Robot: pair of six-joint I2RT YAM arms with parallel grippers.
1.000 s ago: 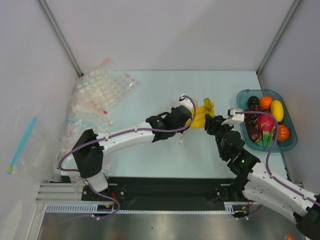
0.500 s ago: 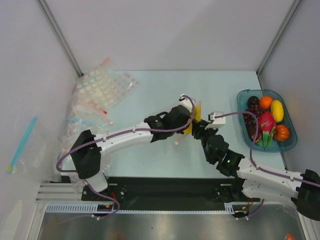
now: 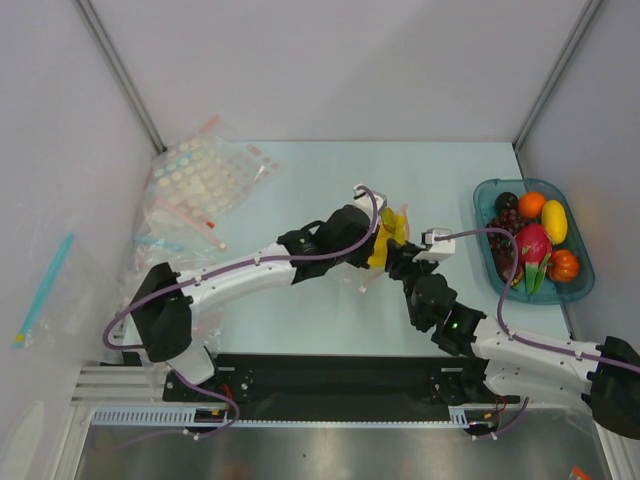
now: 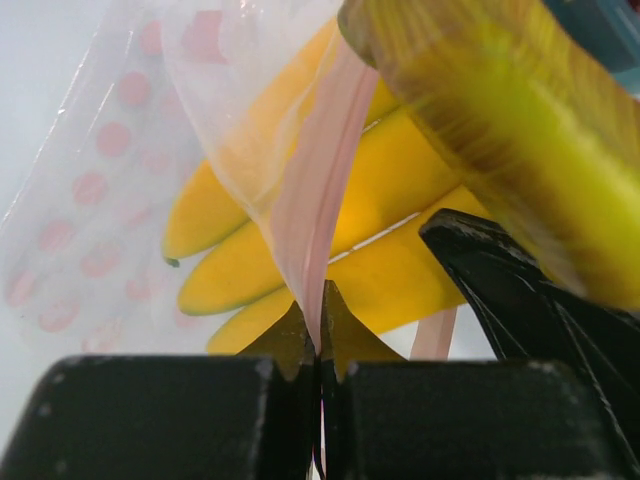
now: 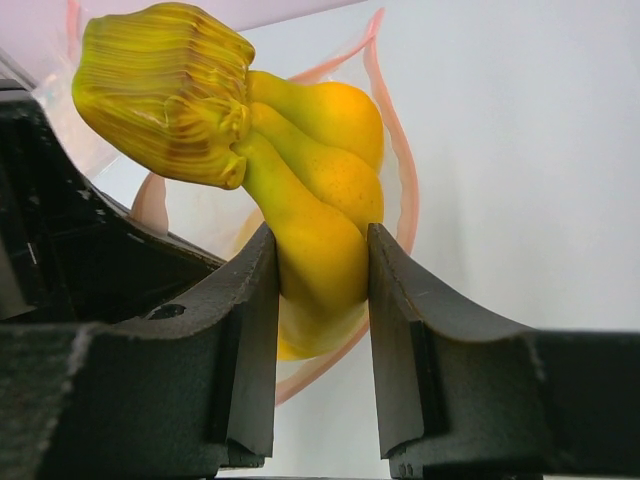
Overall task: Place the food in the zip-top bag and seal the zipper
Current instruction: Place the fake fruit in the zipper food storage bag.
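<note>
At the near centre, right gripper: clamped on the lower part of the banana bunch, both inner faces pressed flat to the fruit, stalk end up.
Banana bunch, place: at the mouth of the zip-top bag. Through the left wrist camera we see some of its fingers behind the dotted film, so we judge it partly inside, with the stalk outside.
Left gripper: jaws together, pinching the zipper so that one lip of the bag stands up just beside the fruit.
Step in hand: we are feeding the first fruit into the bag, and nothing is sealed yet.
Doing it well: we hold the left pinch firm and the lip raised so the mouth gapes. We then push the bunch in tips first, along the bag's length, until the stalk has passed the pink strip. Only then do we let the right fingers part.
Risk: the film looks thin and slack. We judge it may fold under the fruit or snag on the right finger as we draw back.
Mid-table, from above: both wrists meet over the table, with the bunch between them.
Farther right, teal tray: dragon fruit, orange fruit and dark fruit lie in it, not yet bagged.
Far left corner: spare bags lie in a loose heap, well apart from the work.
</note>
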